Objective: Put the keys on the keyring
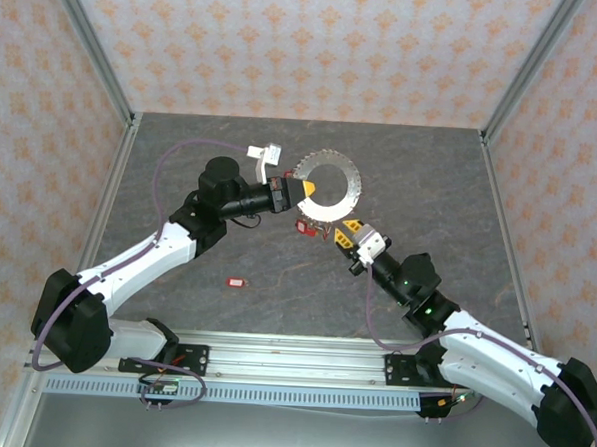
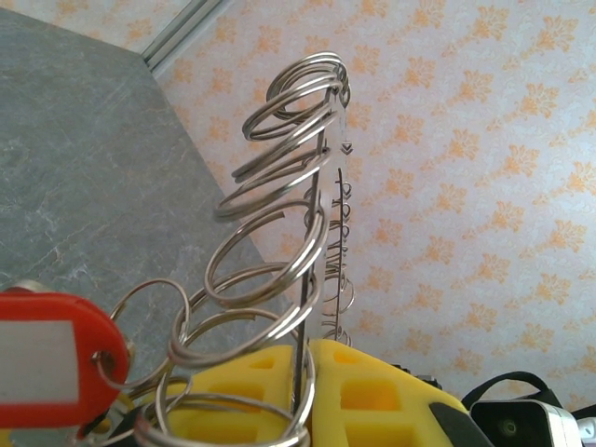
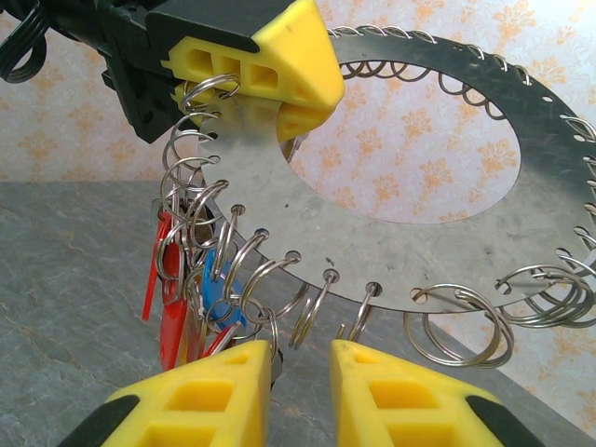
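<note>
- Bench [image 1: 181, 167]: carries the loose red-tagged key [image 1: 236, 281], well apart from both hands.
- Keyring [image 1: 352, 186]: held on edge, left hand [image 1: 307, 189] clamped on its rim.
- Right hand [image 3: 300, 391]: narrowly parted below the rings, nothing visibly gripped.
- Judgement: threading stage; next, fetch that key.

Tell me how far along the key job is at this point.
Done: red and blue tagged keys hang from split rings on the keyring. In hand: the left gripper clamps the keyring's rim, holding it raised, while the right gripper, jaws slightly apart, sits just below the lower rings. Left: one red-tagged key lies loose on the table, untouched.
</note>
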